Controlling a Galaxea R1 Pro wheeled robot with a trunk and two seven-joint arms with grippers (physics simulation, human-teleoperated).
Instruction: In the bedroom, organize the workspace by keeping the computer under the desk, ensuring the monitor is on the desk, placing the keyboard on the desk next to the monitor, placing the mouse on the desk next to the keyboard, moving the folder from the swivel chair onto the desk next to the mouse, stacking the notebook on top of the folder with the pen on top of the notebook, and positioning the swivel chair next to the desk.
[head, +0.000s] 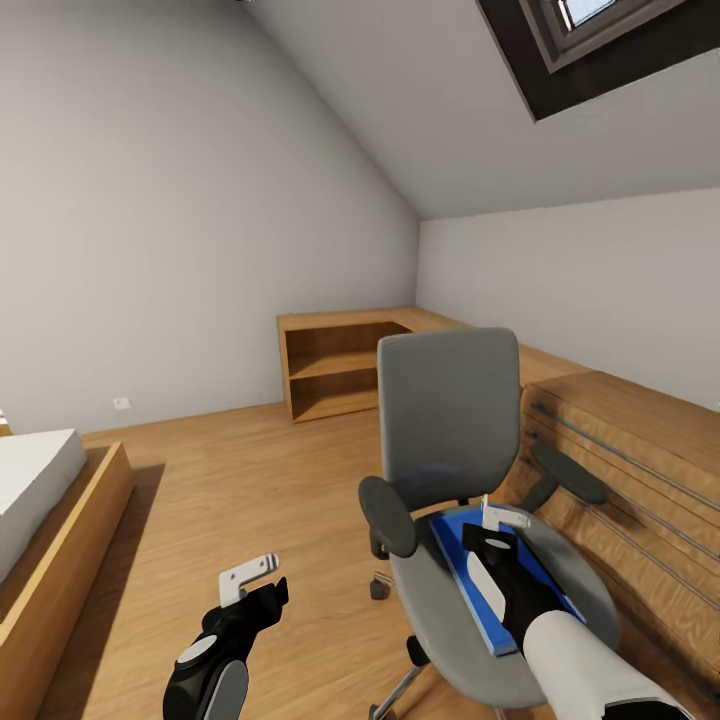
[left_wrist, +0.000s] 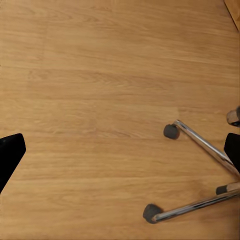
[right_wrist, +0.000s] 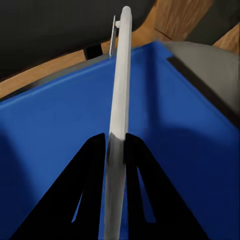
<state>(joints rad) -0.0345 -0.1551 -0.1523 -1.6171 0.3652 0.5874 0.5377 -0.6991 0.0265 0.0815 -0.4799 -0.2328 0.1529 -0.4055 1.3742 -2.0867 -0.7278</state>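
The right gripper (head: 497, 520) hangs over the chair (head: 455, 440) seat, its fingers pinched on the pen (right_wrist: 119, 107) just above the folder (head: 462, 570), which lies flat on that seat. The left gripper (head: 250, 577) hovers beside the chair, jaws apart over bare floor (left_wrist: 100, 100).

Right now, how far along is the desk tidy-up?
Early. Nothing looks placed yet; no desk setup visible. In hand: right gripper holds the pen over the blue folder, which sits on the chair seat. Left gripper hangs free. Folder, pen and chair placement remain.
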